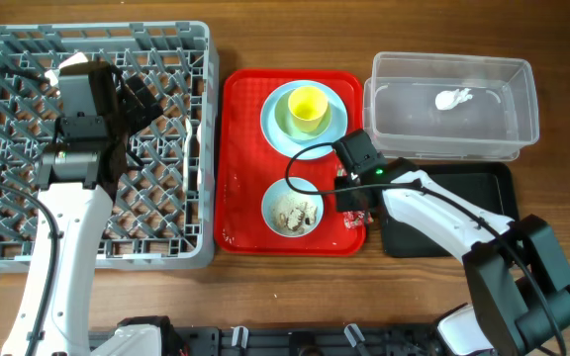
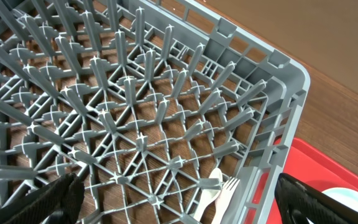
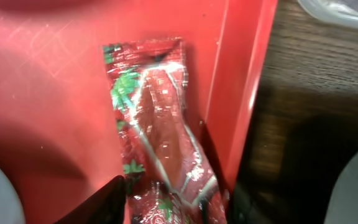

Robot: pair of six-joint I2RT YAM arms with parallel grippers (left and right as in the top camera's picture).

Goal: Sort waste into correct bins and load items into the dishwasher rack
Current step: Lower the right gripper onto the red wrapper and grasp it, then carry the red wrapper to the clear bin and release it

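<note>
The red snack wrapper [image 3: 160, 124] lies at the right edge of the red serving tray [image 1: 240, 148]. My right gripper [image 3: 176, 208] [image 1: 354, 203] has a finger against each side of its near end. The white tissue [image 1: 453, 98] lies in the clear tub [image 1: 522, 109]. The black tray [image 1: 463, 213] sits below the tub. The yellow cup [image 1: 307, 107] stands on the pale blue plate [image 1: 277, 124]. The pale blue bowl [image 1: 292, 209] holds food scraps. The white spoon [image 2: 209, 193] and fork [image 2: 225, 193] lie in the grey rack [image 2: 278, 137] [image 1: 28, 255]. My left gripper [image 2: 176, 202] [image 1: 132, 94] hangs open above them.
The rack's upright pegs [image 2: 114, 74] stand close together under the left gripper. The red tray's raised rim [image 3: 238, 93] runs beside the wrapper, with bare wooden table [image 3: 316, 81] beyond it. The right arm [image 1: 443, 222] lies across the black tray.
</note>
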